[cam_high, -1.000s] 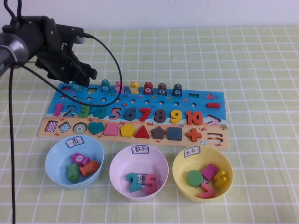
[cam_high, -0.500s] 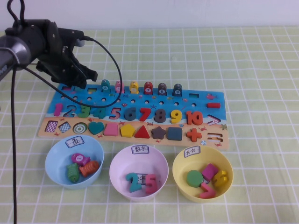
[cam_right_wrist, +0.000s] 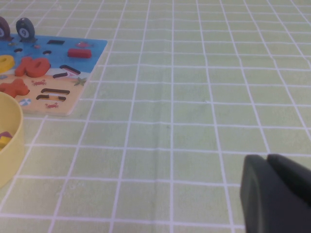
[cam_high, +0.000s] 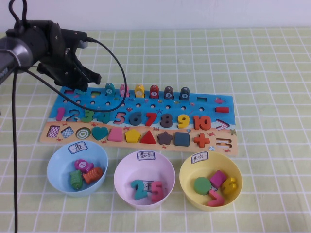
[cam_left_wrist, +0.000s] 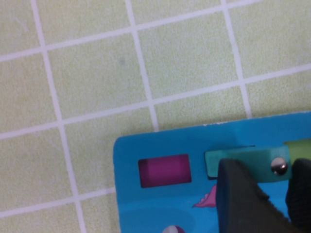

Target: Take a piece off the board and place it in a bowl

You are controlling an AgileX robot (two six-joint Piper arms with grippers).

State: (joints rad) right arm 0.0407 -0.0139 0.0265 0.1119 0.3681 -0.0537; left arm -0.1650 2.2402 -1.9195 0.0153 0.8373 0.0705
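High view
Left gripper [cam_high: 81, 81]: low over the far left corner of the board [cam_high: 146, 104], at the end of the black left arm.
Board: lies lengthwise across the green checked tablecloth [cam_high: 262, 68], with its row of numbers in the blue part and its row of shapes in the tan strip.
Standing fish [cam_high: 139, 90]: a line of coloured fish pieces upright along the board's far edge, to the right of the left gripper.
Bowl [cam_high: 57, 160]: light blue, on the robot's side of the board's left end. It has a white label on its rim and holds pink, green and orange fish.
Pink bowl [cam_high: 121, 171]: beside the light blue one, holding numbers.
Yellow bowl [cam_high: 186, 171]: the rightmost of the three, holding a green disc, a pink square and numbers.

Left wrist view
Piece [cam_left_wrist: 243, 161]: teal, seated in its slot at the board's corner, next to an empty magenta slot [cam_left_wrist: 164, 170]. A small metal stud shows on it.
Left gripper, state: right over the piece, gripping it.

Right wrist view
Right gripper [cam_right_wrist: 267, 160]: clenched and empty, above bare tablecloth well apart from the board's right end. It is out of the high view.
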